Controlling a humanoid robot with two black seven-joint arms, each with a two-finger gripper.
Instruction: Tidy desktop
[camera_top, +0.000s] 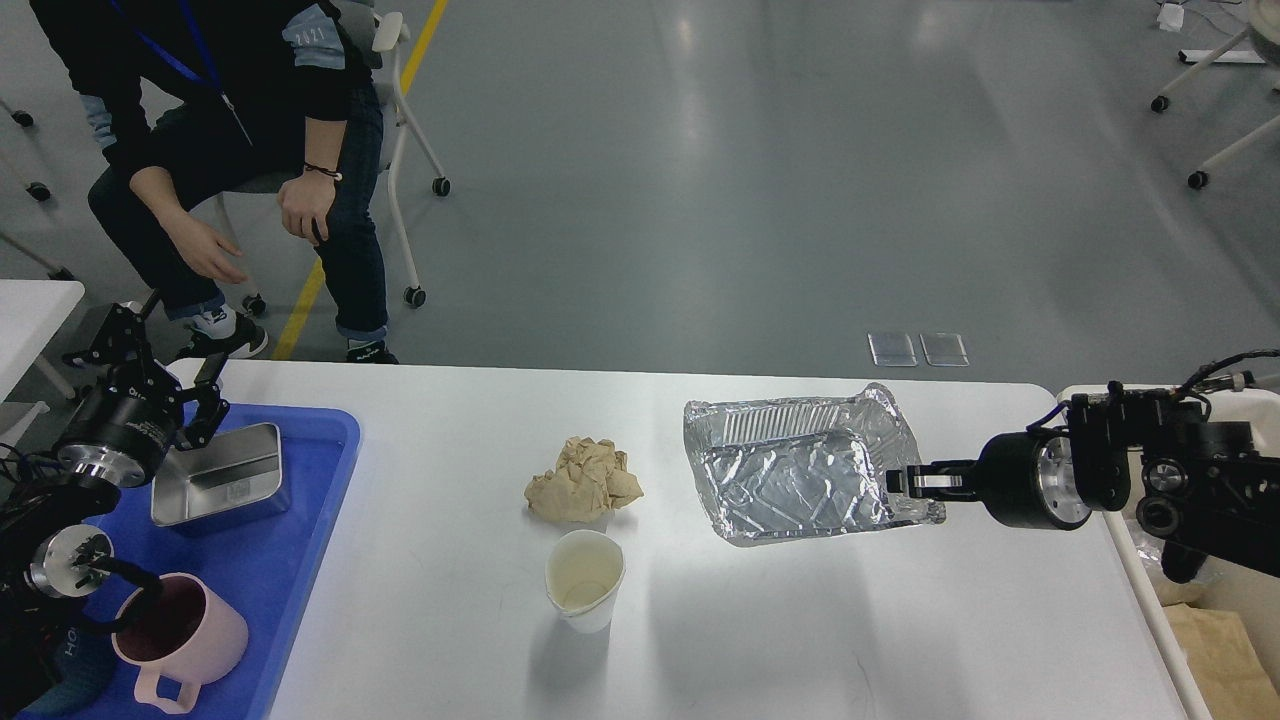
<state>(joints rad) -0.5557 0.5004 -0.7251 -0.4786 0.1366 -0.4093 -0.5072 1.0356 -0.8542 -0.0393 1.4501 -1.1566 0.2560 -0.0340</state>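
Note:
The white desktop (760, 620) holds a crumpled brown paper ball (585, 481), a white paper cup (585, 580) in front of it, and a crinkled foil tray (795, 470) to the right. My right gripper (908, 481) comes in from the right and is shut on the foil tray's right rim. My left gripper (160, 360) is open and empty, raised above the back left of the blue tray (300, 560), just behind a metal tin (220, 476). A pink mug (185, 630) stands in the blue tray near my left arm.
A cream bin (1150, 600) holding brown paper stands off the table's right end. A person (230, 130) sits on a chair beyond the far left corner. A second white table (30, 310) is at far left.

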